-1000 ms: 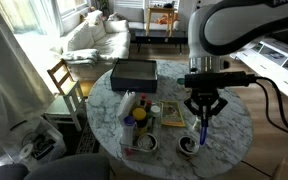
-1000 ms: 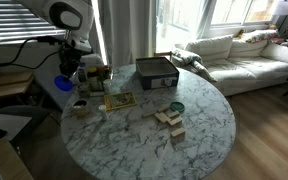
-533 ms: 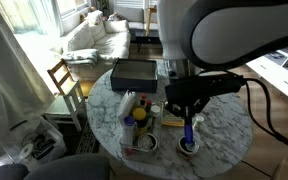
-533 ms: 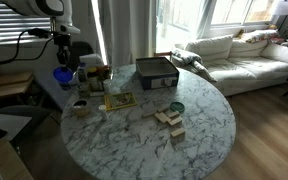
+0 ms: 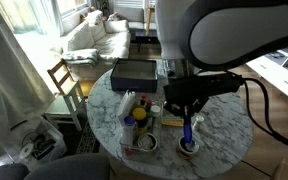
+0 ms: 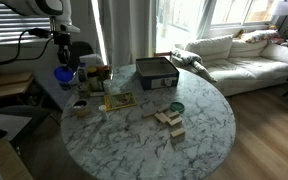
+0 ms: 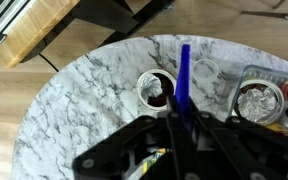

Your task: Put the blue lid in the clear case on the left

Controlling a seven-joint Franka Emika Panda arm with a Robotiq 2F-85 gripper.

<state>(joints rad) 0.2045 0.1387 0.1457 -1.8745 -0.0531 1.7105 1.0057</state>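
My gripper [image 7: 181, 112] is shut on the blue lid [image 7: 184, 72], which stands on edge between the fingers. In both exterior views the lid [image 5: 190, 127] [image 6: 62, 73] hangs a little above the round marble table's edge. The clear case [image 5: 132, 122] lies beside the gripper on the table and holds several small items. In the wrist view its corner [image 7: 276, 78] shows at the right, with a foil-lined bowl [image 7: 253, 102] by it. Below the lid stands a white cup [image 7: 154, 89] with dark contents.
A black box [image 5: 134, 72] [image 6: 156, 72] sits at the table's back. A teal disc [image 6: 176, 107] and wooden blocks [image 6: 169, 121] lie mid-table. A yellow card [image 6: 119, 100] lies near the case. A chair [image 5: 64, 80] stands beside the table.
Over the last second the arm shifted sideways along the table edge and rose with the blue lid in it. Nothing has moved in the last half second.
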